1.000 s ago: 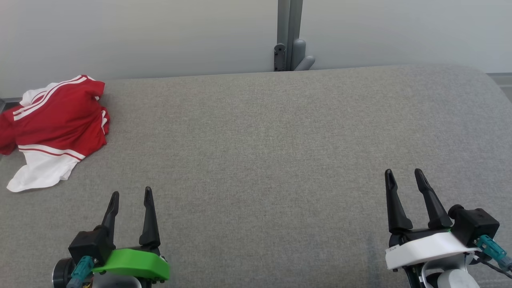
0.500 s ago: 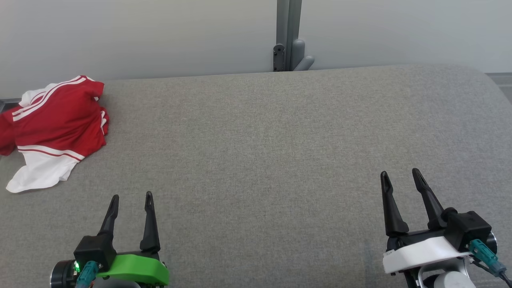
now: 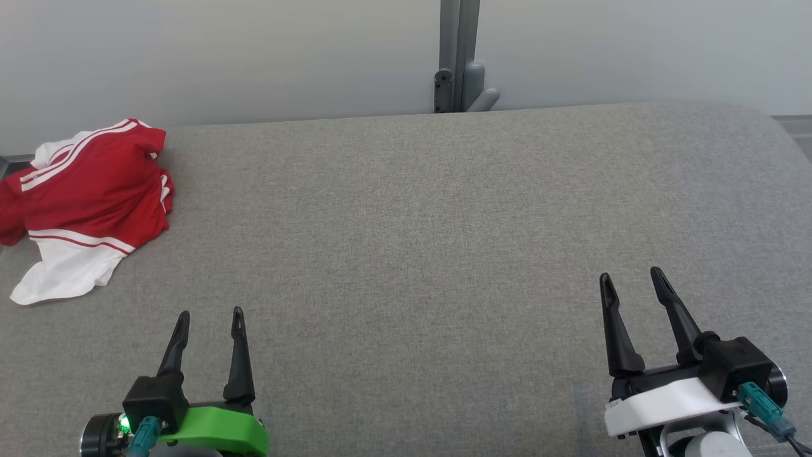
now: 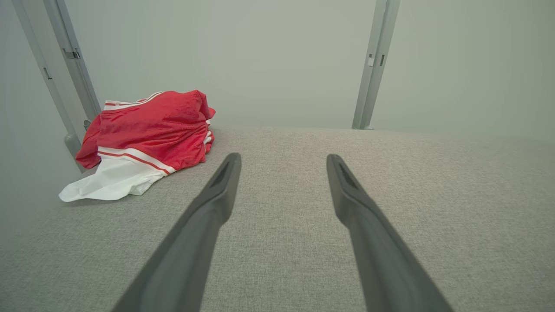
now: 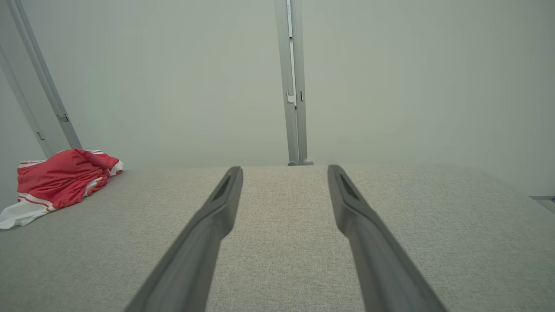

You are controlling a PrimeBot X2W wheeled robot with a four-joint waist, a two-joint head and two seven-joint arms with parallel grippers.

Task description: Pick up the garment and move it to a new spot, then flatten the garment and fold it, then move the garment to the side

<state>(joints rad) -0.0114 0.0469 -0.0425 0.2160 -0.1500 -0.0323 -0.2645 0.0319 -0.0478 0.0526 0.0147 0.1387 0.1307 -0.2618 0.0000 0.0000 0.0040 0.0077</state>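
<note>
Wide grey fabric surface (image 3: 406,222), with the red and white garment (image 3: 89,190) lying crumpled at its far left corner, not yet picked up.

The left gripper (image 3: 210,314) hangs near the front on the left, its two fingers spread wide with nothing between them. The right gripper (image 3: 628,276), well apart on the right, is equally wide and empty. The step in hand seems to be the first pick. The left arm is nearer, so it should probably reach forward and leftward, come down on the raised red bunch rather than the thin white hem, and close on a thick fold so that the cloth lifts as one piece.
</note>
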